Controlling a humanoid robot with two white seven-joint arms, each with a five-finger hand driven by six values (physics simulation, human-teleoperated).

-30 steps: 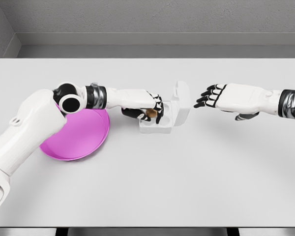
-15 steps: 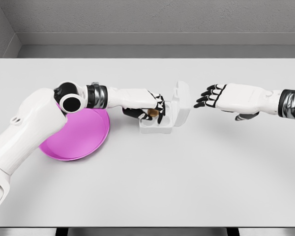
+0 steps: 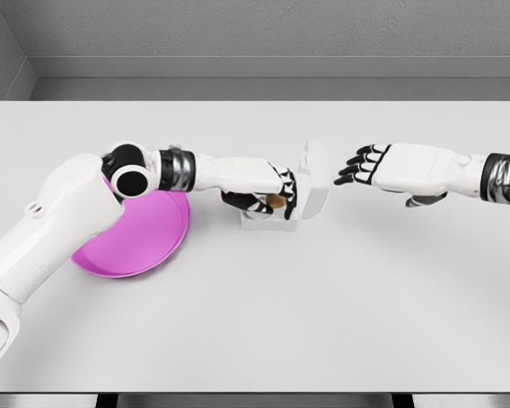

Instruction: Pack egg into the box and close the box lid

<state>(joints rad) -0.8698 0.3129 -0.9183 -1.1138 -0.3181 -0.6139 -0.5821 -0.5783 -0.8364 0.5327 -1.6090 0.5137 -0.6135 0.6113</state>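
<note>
Egg (image 3: 276,201) in left hand (image 3: 263,183) over box (image 3: 276,217); no writing.

Matt white plastic-looking box (image 3: 276,219) under left hand (image 3: 268,185); smooth glossy shells on both hands, blk finger joints. Brown egg (image 3: 275,201) in left fingers, matt. Magenta plate (image 3: 144,234) behind left forearm: smooth, slight sheen. Table (image 3: 323,306) matt pale grey.

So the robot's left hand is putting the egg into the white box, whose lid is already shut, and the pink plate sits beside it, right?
Not quite: the head view shows the lid standing open, upright. The left hand does hold the egg over the white box, beside the pink plate.
</note>
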